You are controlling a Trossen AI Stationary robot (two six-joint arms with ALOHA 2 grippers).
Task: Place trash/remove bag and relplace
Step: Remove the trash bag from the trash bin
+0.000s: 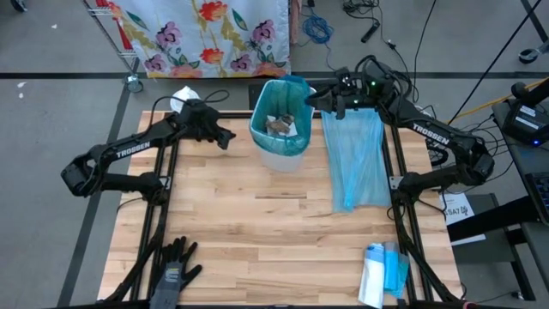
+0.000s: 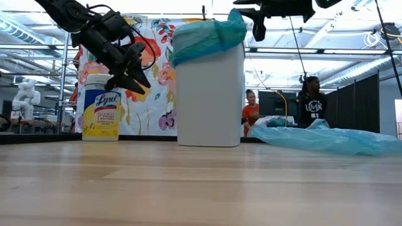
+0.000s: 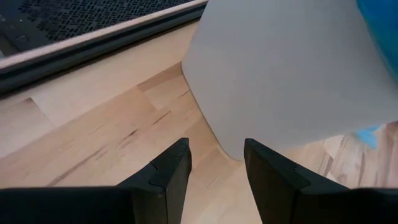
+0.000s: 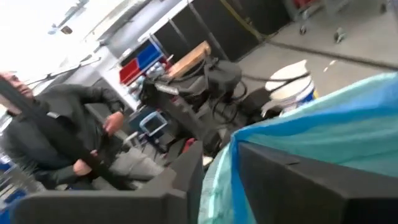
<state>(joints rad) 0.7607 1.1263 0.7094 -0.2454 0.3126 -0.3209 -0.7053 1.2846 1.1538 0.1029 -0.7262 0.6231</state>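
1. Near edge of the table (image 1: pixel 283 249): a black glove (image 1: pixel 176 270) lies at the left corner and a pack of folded blue bags (image 1: pixel 383 273) at the right corner. Neither is in play.
2. Mid-table, right side: a spare blue bag (image 1: pixel 356 159) lies flat and spread out, reaching back toward the bin (image 1: pixel 280 129). It is judged to be the replacement liner.
3. Far centre: the white bin stands upright with a blue liner (image 2: pixel 210 34) folded over its rim. The trash (image 1: pixel 281 124), brown and pale scraps, sits inside the liner.
4. Left gripper (image 1: pixel 225 137) hovers just left of the bin, above the table. Its fingers (image 3: pixel 168 174) stand apart and hold nothing.
5. Right gripper (image 1: pixel 316 101) is at the bin's far right rim, above the liner's edge. The right wrist view shows blue film between its fingers (image 4: pixel 292 186). That film is not pinched: the fingers are apart. Whether it was just let go cannot be told.
6. Step in hand, as judged: lifting the filled liner out.
   - Grip the folded cuff, not loose film, so it does not tear.
   - Pull straight up, so that no scraps spill.
   - The left gripper should steady the bin wall, or the bin may rise with the liner.
7. On the table's far left edge: a wipes canister. Behind the table: a floral cloth (image 2: pixel 157 75).
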